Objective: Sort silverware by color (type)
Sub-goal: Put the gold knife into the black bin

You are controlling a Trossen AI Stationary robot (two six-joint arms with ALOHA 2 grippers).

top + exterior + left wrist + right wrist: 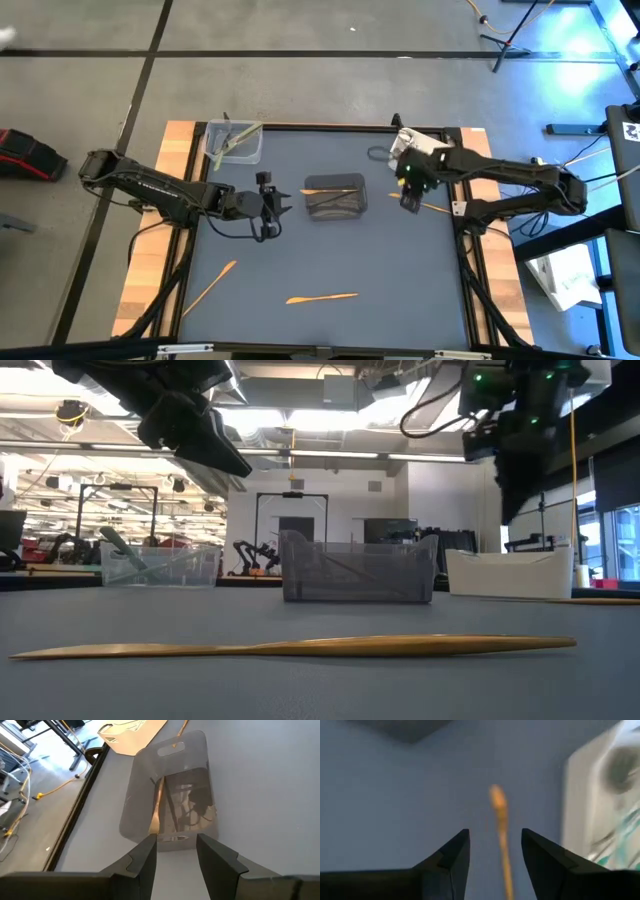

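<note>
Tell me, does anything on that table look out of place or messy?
Nothing is spilled or broken, but three orange utensils lie loose on the mat: two near the front edge, and one under the open right gripper. Another lies across the top of the dark grey container, in front of the open left gripper.
</note>
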